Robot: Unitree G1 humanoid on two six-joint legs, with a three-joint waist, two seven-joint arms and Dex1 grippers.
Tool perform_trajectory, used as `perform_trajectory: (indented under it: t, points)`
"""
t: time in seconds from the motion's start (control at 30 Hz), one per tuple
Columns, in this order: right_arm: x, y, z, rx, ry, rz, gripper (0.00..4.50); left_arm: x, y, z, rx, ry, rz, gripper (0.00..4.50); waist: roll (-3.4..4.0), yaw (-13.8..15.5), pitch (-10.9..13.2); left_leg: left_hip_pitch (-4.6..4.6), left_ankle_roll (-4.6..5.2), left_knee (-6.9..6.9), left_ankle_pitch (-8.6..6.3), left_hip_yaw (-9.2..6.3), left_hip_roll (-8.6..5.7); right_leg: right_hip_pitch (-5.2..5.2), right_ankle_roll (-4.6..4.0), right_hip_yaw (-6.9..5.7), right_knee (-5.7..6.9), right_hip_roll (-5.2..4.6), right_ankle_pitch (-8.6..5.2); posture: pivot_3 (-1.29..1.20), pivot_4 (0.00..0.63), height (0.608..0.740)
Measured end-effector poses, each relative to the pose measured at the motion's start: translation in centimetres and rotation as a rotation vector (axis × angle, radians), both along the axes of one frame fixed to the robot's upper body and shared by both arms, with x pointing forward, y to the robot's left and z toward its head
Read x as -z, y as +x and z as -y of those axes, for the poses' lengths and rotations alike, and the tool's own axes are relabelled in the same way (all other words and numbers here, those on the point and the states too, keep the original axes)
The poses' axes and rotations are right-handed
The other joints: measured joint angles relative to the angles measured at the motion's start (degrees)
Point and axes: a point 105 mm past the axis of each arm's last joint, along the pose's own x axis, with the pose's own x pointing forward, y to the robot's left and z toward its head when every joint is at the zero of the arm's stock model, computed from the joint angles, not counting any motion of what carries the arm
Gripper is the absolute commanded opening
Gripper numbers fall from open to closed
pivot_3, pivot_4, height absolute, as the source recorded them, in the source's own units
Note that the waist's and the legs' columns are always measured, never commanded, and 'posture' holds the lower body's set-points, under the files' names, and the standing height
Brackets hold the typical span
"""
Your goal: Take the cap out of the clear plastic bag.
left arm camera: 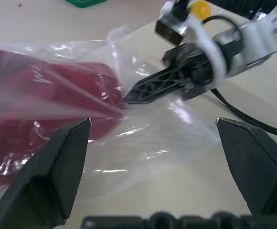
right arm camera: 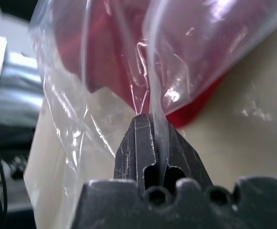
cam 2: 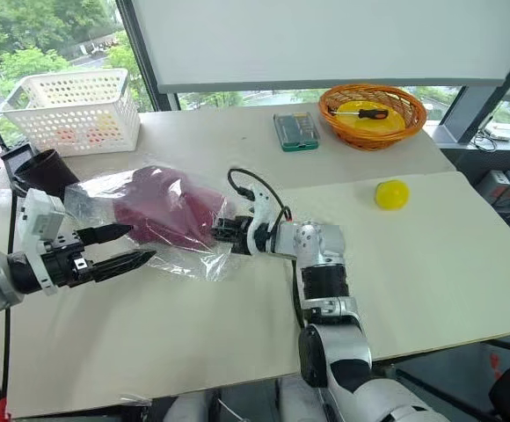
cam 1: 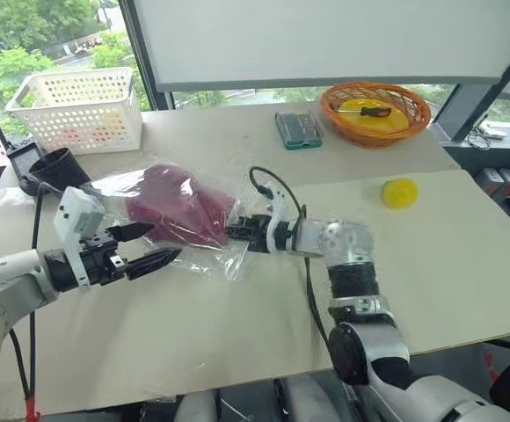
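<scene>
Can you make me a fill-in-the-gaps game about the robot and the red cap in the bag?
1. The cap is still ____ the clear plastic bag.
2. The right hand is shut, pinching the ____.
3. The left hand is ____ and holds nothing.
4. In the orange basket lies a ____.

Missing words: inside; bag; open; screwdriver
</scene>
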Motion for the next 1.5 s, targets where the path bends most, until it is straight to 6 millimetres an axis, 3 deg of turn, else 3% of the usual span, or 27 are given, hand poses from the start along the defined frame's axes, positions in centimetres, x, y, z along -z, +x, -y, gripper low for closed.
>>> perform_trajectory:
  t: [0.17, 0.43, 0.53, 0.87, 1.03, 1.23, 1.5]
  points:
    - [0.4, -1.7, -1.8, -0.079, -0.092, 0.032, 0.01, -0.2, 0.1, 0.0, 0.007, 0.0, 0.006, 4.5, 0.0, 0.0, 0.0, 0.02, 0.0, 0.0, 0.0, 0.04, 0.03, -0.01, 0.01, 0.0, -0.01, 0.05, -0.01, 0.0, 0.15, 0.736]
    - [1.7, -1.9, -2.8, -0.093, -0.144, 0.018, 0.01, -0.1, 0.0, 0.0, 0.004, 0.001, 0.002, 4.5, -0.01, 0.15, -0.01, -0.01, 0.0, 0.0, 0.0, 0.03, 0.03, -0.02, 0.0, 0.01, -0.03, 0.04, 0.0, 0.0, 0.15, 0.736]
    - [1.6, -1.9, -2.9, -0.092, -0.138, 0.014, 0.73, 0.0, -0.1, 0.0, 0.003, 0.003, -0.004, 4.5, -0.01, 0.1, -0.01, 0.0, 0.0, -0.01, 0.0, 0.03, 0.04, -0.02, 0.0, 0.0, -0.03, 0.05, 0.0, 0.0, 0.15, 0.736]
    - [0.8, -3.2, -3.6, -0.144, -0.091, 0.031, 4.08, 0.1, 0.0, 0.1, 0.001, 0.0, -0.004, 4.5, -0.01, 0.06, -0.01, -0.01, 0.0, 0.0, 0.0, 0.03, 0.05, -0.02, 0.01, 0.0, -0.03, 0.05, 0.0, 0.0, 0.15, 0.736]
    - [-0.3, -6.2, -2.9, -0.328, -0.073, 0.105, 4.08, 0.0, 0.1, 0.5, 0.017, -0.003, 0.0, 4.5, -0.01, 0.46, -0.01, -0.04, 0.01, 0.02, 0.0, 0.03, 0.03, -0.01, 0.02, -0.01, -0.06, 0.02, 0.0, 0.0, 0.15, 0.736]
    - [-0.2, -5.7, 2.4, -0.343, -0.219, 0.174, 4.08, 0.1, 0.2, 0.4, 0.015, -0.009, -0.003, 4.5, -0.02, 1.21, -0.01, -0.03, 0.01, 0.11, 0.0, 0.04, 0.03, 0.02, 0.4, -0.01, -0.07, 0.05, -0.22, 0.0, 0.15, 0.736]
    - [0.1, -6.3, 4.4, -0.4, -0.323, 0.222, 4.08, 0.3, 0.2, 0.5, 0.02, -0.007, -0.007, 4.5, -0.03, 1.08, -0.01, -0.06, 0.01, 0.13, -0.01, 0.11, 0.02, -0.01, 0.46, 0.07, -0.07, 0.03, -0.23, 0.0, 0.15, 0.736]
